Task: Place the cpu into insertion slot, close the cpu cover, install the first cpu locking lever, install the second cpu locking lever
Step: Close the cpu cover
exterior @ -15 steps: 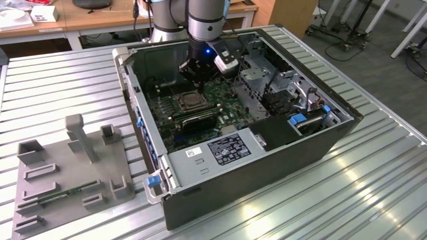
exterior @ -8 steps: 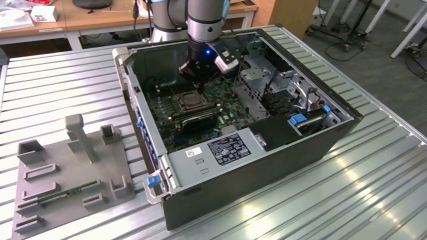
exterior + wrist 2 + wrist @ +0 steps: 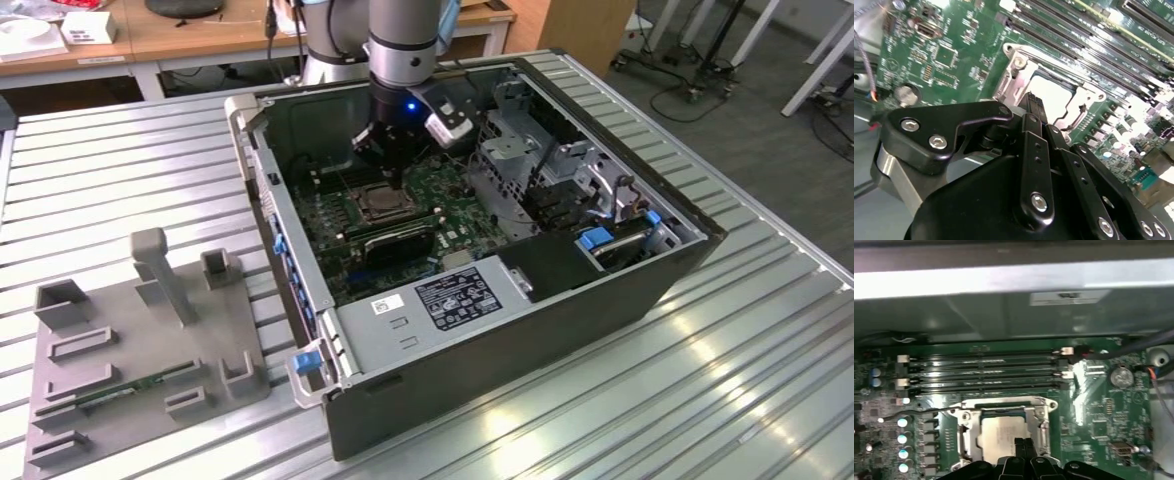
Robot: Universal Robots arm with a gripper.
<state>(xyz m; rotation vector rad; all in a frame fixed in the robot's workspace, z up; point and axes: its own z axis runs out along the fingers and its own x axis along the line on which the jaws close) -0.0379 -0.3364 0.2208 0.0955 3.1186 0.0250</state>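
My gripper hangs closed, fingertips pressed together with nothing between them, just above the cpu, which sits in the insertion slot. The cpu cover seems to lie flat around it; beyond run the memory slots and the case wall.

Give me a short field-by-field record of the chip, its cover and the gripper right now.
cpu: lying in the insertion slot, pale top showing
cpu cover: appears down, framing the cpu
gripper: fingers together, close above the cpu cover
setting: green motherboard inside an open computer case
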